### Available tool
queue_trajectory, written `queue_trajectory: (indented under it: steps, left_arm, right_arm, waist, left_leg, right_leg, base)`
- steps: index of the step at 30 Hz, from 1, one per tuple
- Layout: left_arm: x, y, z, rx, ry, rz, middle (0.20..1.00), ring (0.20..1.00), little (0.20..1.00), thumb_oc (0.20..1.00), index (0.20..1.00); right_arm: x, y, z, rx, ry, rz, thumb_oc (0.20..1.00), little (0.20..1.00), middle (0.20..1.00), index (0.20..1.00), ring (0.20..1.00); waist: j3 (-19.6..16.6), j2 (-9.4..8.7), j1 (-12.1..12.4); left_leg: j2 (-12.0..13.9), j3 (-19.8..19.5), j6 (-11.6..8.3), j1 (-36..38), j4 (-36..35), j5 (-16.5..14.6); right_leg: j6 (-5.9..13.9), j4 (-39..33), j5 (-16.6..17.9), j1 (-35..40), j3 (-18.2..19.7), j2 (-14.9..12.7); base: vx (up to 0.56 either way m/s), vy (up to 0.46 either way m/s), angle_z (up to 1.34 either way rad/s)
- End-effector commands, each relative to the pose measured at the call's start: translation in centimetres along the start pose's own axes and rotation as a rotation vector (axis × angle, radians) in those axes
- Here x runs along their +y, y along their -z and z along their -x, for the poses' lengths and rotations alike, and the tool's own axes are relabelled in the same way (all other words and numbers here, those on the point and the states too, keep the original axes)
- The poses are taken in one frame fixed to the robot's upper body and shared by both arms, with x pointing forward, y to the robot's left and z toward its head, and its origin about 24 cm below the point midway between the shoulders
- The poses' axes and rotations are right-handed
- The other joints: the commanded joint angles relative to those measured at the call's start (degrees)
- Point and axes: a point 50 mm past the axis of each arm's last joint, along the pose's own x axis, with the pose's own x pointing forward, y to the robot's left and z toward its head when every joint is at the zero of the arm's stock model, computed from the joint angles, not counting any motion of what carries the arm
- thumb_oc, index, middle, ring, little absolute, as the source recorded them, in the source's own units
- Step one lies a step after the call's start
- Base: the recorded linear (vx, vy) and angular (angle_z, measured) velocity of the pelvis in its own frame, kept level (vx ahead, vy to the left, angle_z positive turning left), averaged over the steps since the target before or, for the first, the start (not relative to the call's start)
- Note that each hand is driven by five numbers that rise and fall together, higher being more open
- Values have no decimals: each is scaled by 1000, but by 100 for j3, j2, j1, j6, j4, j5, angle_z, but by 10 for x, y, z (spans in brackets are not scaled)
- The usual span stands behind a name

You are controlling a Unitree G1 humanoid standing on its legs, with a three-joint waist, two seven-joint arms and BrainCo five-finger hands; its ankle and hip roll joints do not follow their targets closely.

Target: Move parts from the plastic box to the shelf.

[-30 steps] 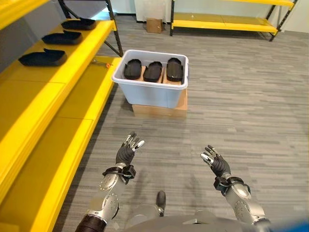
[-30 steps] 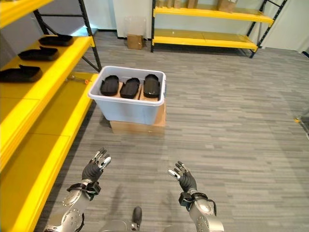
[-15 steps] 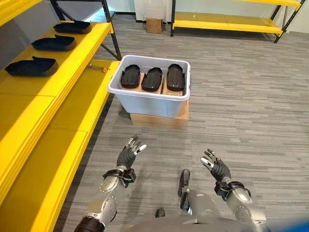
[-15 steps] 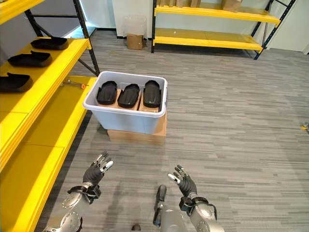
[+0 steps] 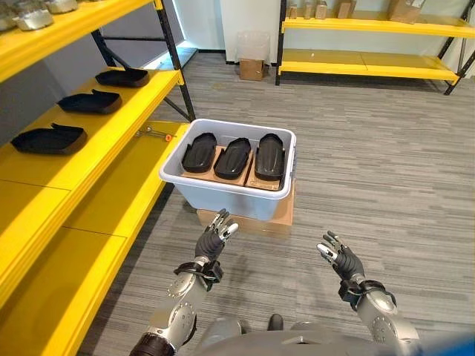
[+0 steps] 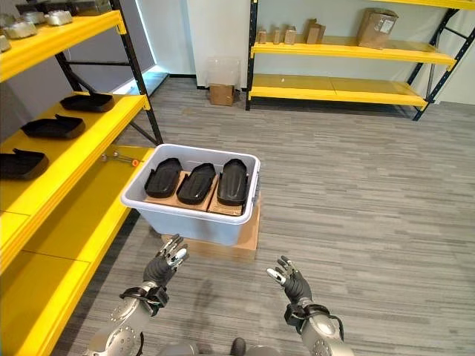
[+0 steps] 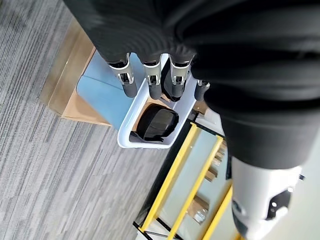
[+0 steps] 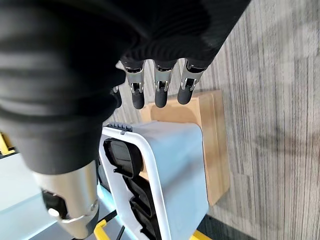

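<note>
A pale grey plastic box [image 5: 223, 197] stands on a flat cardboard base [image 5: 249, 222] on the floor ahead. Three black moulded parts [image 5: 234, 158] lie side by side in it. Three more black parts [image 5: 49, 138] rest on the middle board of the yellow shelf [image 5: 111, 126] at my left. My left hand [image 5: 214, 239] is open and empty, held up just short of the box's near wall. My right hand [image 5: 338, 257] is open and empty too, lower right of the box, over bare floor. In the right wrist view the box [image 8: 177, 170] shows past the straight fingers.
The shelf's lower board [image 5: 119, 200] runs along the left, with a small tool [image 5: 154, 133] lying on it. Another yellow rack [image 5: 371, 63] stands at the far wall, with a cardboard box [image 5: 252, 69] and a clear bin [image 5: 253, 44] beside it. Grey carpet floor [image 5: 371, 170] spreads to the right.
The camera has tilted up and come nearer the box, which now sits closer in front. Both hands stay open and raised, the left now nearly at the box's near wall.
</note>
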Motion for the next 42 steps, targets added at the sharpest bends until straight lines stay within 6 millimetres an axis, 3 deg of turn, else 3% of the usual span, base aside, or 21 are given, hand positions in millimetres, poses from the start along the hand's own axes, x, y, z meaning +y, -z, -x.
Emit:
queue_trajectory:
  steps: [1,2,3,4,5,6,8,10,12,15,16,18,22,24,26,31,33,36,42]
  left_arm:
    - [-2,-22,2,-100,24,8,1000,1000,1000,1000,1000]
    - [-2,-22,2,-100,24,8,1000,1000,1000,1000,1000]
    - [-1,-21,2,-96,16,1,1000,1000,1000,1000,1000]
    - [1,-20,3,-95,7,-13,1000,1000,1000,1000,1000]
    - [1,-20,3,-94,6,-13,1000,1000,1000,1000,1000]
    - [2,-21,3,-100,2,-33,1000,1000,1000,1000,1000]
    - [3,-21,3,-98,0,-40,1000,1000,1000,1000,1000]
    - [3,-20,2,-92,6,-32,1000,1000,1000,1000,1000]
    - [2,-20,2,-95,11,-30,1000,1000,1000,1000,1000]
    - [2,-23,0,-101,15,-41,1000,1000,1000,1000,1000]
    - [2,-29,-1,-117,22,-53,1000,1000,1000,1000,1000]
    - [1,-35,-3,-129,33,-78,1000,1000,1000,1000,1000]
    - [4,-41,-3,-135,27,-115,1000,1000,1000,1000,1000]
    - [5,-41,-2,-132,24,-125,1000,1000,1000,1000,1000]
    - [6,-42,-1,-132,24,-134,1000,1000,1000,1000,1000]
    - [8,-42,0,-127,27,-136,1000,1000,1000,1000,1000]
    - [10,-40,1,-122,24,-128,1000,1000,1000,1000,1000]
    - [12,-38,4,-125,16,-119,1000,1000,1000,1000,1000]
    - [14,-34,8,-123,1,-99,1000,1000,1000,1000,1000]
  right_arm:
    - [4,-26,-1,-129,-29,-19,1000,1000,1000,1000,1000]
    - [4,-26,-1,-129,-29,-19,1000,1000,1000,1000,1000]
    - [2,-25,-1,-124,-20,-13,1000,1000,1000,1000,1000]
    - [1,-24,-1,-121,-10,1,1000,1000,1000,1000,1000]
    - [1,-24,-1,-121,-10,1,1000,1000,1000,1000,1000]
    - [-3,-25,-1,-125,9,15,1000,1000,1000,1000,1000]
    - [-5,-26,-1,-129,12,20,1000,1000,1000,1000,1000]
    - [-5,-22,2,-115,7,3,1000,1000,1000,1000,1000]
    - [-6,-22,2,-114,11,0,1000,1000,1000,1000,1000]
    - [-2,-20,2,-114,4,-45,1000,1000,1000,1000,1000]
    - [2,-19,1,-110,-19,-55,1000,1000,1000,1000,1000]
    - [10,-19,-2,-105,-47,-38,1000,1000,1000,1000,1000]
    - [18,-21,-5,-110,-85,-31,1000,1000,1000,1000,1000]
    - [20,-21,-5,-113,-92,-33,1000,1000,1000,1000,1000]
    - [21,-18,-5,-98,-97,-17,1000,1000,1000,1000,1000]
    - [22,-16,-3,-87,-106,-2,1000,1000,1000,1000,1000]
    - [22,-17,-4,-88,-108,9,1000,1000,1000,1000,1000]
    - [22,-18,-3,-90,-118,30,1000,1000,1000,1000,1000]
    - [21,-21,-1,-103,-124,42,1000,1000,1000,1000,1000]
  waist:
    - [150,-111,13]
    - [149,-114,12]
    - [142,-99,24]
    - [129,10,89]
    - [143,2,91]
    - [147,62,161]
    - [157,93,186]
    - [41,182,154]
    - [5,194,151]
    - [-60,155,162]
    - [-90,112,156]
    - [-177,133,162]
    - [-158,246,96]
    - [-114,271,77]
    - [-73,323,86]
    - [-6,337,82]
    - [20,325,99]
    - [105,208,53]
    - [-43,83,71]
  left_leg:
    - [133,234,250,383,-2164,394]
    - [131,234,250,384,-2169,398]
    - [314,204,216,413,-3113,590]
    - [601,-89,77,407,-4424,1185]
    - [596,-82,74,464,-4498,1221]
    - [714,-467,-23,379,-5123,1490]
    - [727,-569,-93,409,-5269,1591]
    - [913,-360,-226,608,-5369,1755]
    - [885,-319,-206,641,-5335,1731]
    - [679,-273,-64,551,-4795,1446]
    - [443,-130,61,468,-4386,1082]
    - [131,76,289,528,-4114,667]
    - [-138,160,589,877,-4299,471]
    - [-167,198,645,963,-4355,454]
    - [-196,234,700,1144,-4502,437]
    - [-149,337,688,1355,-4767,449]
    - [-111,393,663,1440,-4918,459]
    - [-145,334,637,1509,-4941,474]
    - [-67,372,518,1593,-5055,439]
  right_leg:
    - [1027,-230,71,152,310,-310]
    - [1028,-229,71,151,309,-312]
    - [1059,-193,-12,201,330,-314]
    - [1066,-193,-151,346,429,-208]
    - [1065,-191,-158,366,430,-216]
    - [1072,-216,-282,504,566,-172]
    - [1090,-217,-322,571,634,-154]
    - [1136,-214,-476,793,629,-222]
    - [1184,-224,-488,840,598,-302]
    - [1345,-63,-470,929,620,-626]
    - [1494,96,-428,912,640,-888]
    - [1728,679,-105,586,689,-1247]
    - [1801,1859,605,-43,686,-1456]
    - [1814,2112,735,-165,584,-1499]
    - [1777,2248,753,-277,246,-1627]
    - [1700,1595,529,-455,-306,-1664]
    - [1730,910,533,-484,-533,-1671]
    - [1828,518,645,-547,-276,-1544]
    - [1782,33,522,-184,-347,-1399]
  base:
    - [182,63,-24]
    - [83,41,-46]
    - [274,142,-39]
    - [277,139,-27]
    - [368,195,-11]
    - [178,93,-30]
    - [261,192,-29]
    - [367,333,-43]
    - [198,208,-35]
    - [261,323,-10]
    - [388,557,-18]
    - [360,601,-7]
    - [184,360,-15]
    - [104,240,6]
    - [116,224,4]
    - [65,63,-13]
    - [46,-19,-17]
    - [66,-61,-13]
    - [79,-95,6]
